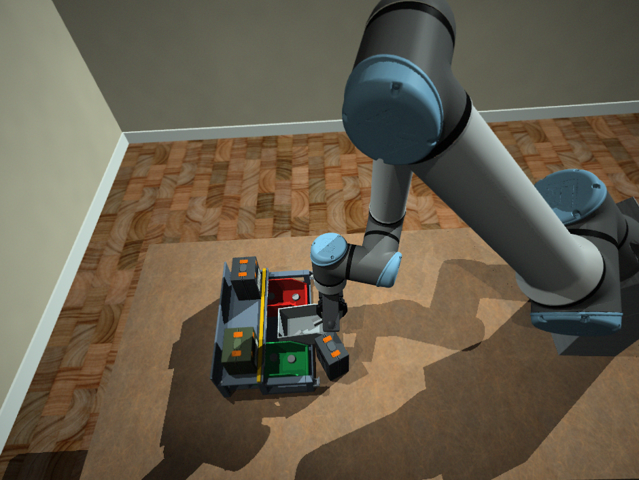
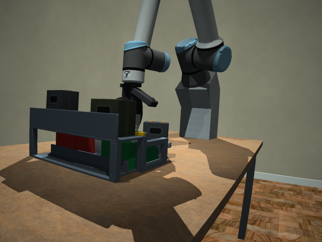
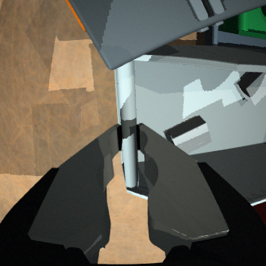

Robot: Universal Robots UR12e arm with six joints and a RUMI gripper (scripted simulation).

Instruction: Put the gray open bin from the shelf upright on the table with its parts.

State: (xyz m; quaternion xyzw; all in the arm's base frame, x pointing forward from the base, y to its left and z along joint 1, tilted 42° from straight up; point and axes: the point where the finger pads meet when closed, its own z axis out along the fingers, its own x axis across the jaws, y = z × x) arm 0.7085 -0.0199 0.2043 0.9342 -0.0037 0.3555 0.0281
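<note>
With its fingers nearly closed, my tool [image 1: 331, 309] [image 3: 129, 126] pinches the front rim of the gray bin [image 1: 296, 322] [image 3: 162, 85], which sits between the red bin [image 1: 289, 290] and green bin [image 1: 287, 359], reaching past the shelf front. It should feel stiff, front-gripped, prone to tipping its loose parts [image 3: 189, 134]. My wrist [image 1: 330, 273] [image 2: 133, 61] points down.

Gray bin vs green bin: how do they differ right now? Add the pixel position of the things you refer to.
The gray bin [image 1: 299, 321] [image 3: 162, 81] is pinched at its front rim by the gripper [image 1: 331, 326] [image 3: 129, 126]; the green bin [image 1: 281, 368] is ungripped. The gray bin juts forward past the green bin, which sits within the shelf. Both are open-topped and hold parts.
</note>
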